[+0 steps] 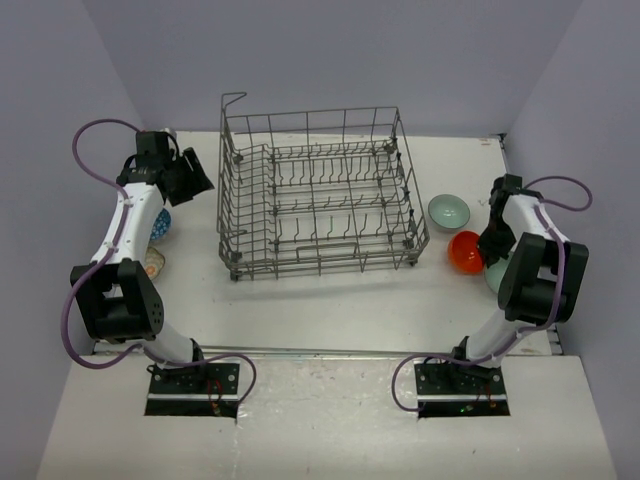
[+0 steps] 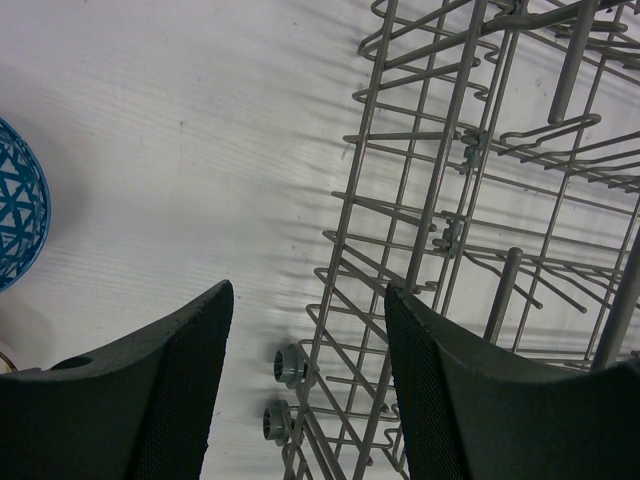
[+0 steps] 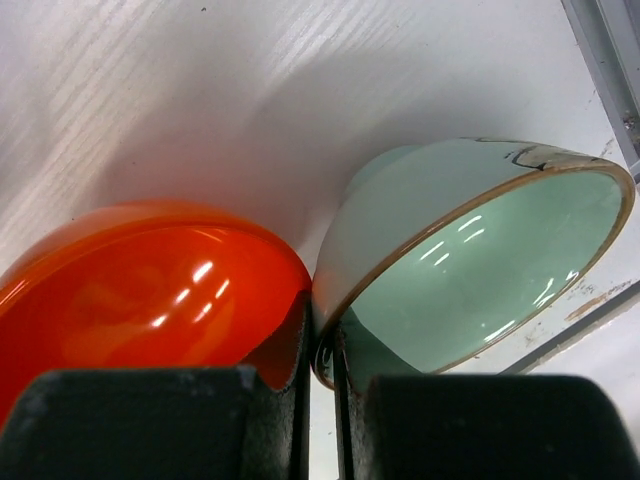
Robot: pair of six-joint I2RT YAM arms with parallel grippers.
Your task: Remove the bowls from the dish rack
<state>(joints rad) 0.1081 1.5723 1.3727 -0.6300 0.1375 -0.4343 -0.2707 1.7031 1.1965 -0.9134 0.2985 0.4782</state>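
Observation:
The grey wire dish rack (image 1: 322,262) stands mid-table and holds no bowl that I can see. My left gripper (image 1: 188,176) is open and empty, hovering just left of the rack; the blue bowl (image 2: 15,210) lies on the table to its left. My right gripper (image 3: 322,400) is shut on the rim of a mint-green bowl (image 3: 480,260), which is tilted and touches the orange bowl (image 3: 140,290). From above, the orange bowl (image 1: 464,252) sits right of the rack, the held mint bowl (image 1: 493,278) is half hidden under the right arm, and a second mint-green bowl (image 1: 448,211) lies behind them.
The blue bowl (image 1: 162,224) and a whitish patterned bowl (image 1: 153,266) lie beside the left arm. Two small rack wheels (image 2: 288,365) stick out at the rack's corner. A metal strip (image 3: 610,60) marks the table's front edge. Purple walls enclose the table.

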